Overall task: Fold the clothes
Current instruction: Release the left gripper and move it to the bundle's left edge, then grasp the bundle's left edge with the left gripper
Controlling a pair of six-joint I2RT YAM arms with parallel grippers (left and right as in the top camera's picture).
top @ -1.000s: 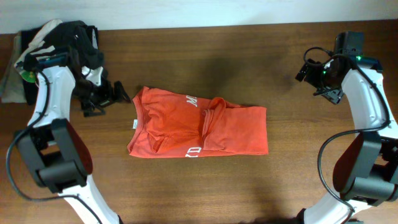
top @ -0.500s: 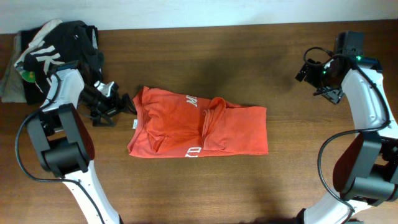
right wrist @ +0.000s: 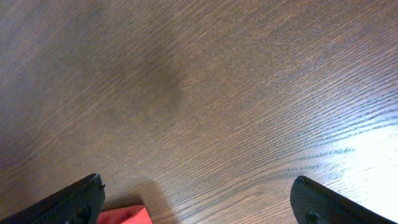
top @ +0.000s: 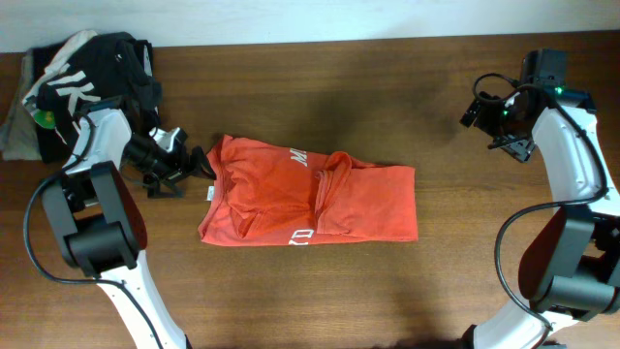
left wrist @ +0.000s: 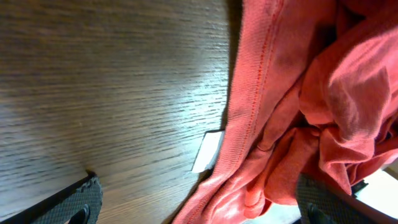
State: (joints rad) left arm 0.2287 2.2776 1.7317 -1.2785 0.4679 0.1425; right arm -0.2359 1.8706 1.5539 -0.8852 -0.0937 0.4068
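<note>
The red-orange T-shirt (top: 310, 194) lies partly folded in the middle of the table, white lettering showing and its white neck tag (top: 209, 194) at the left edge. My left gripper (top: 197, 163) is open right at the shirt's left edge. In the left wrist view the shirt's hem and bunched cloth (left wrist: 292, 106) fill the right side, with the tag (left wrist: 208, 151) beside it and the wide-apart fingers (left wrist: 74, 202) straddling the edge. My right gripper (top: 475, 111) is open and empty, far right and back, over bare wood. A corner of the shirt (right wrist: 124, 215) shows in the right wrist view.
A pile of other clothes lies at the back left corner: a black garment with white letters (top: 87, 68) on a grey-beige one (top: 17, 131). The table's back edge meets a pale wall (top: 310, 19).
My left gripper has moved down and slightly right at the shirt's left edge. The shirt and the right arm have not moved.
</note>
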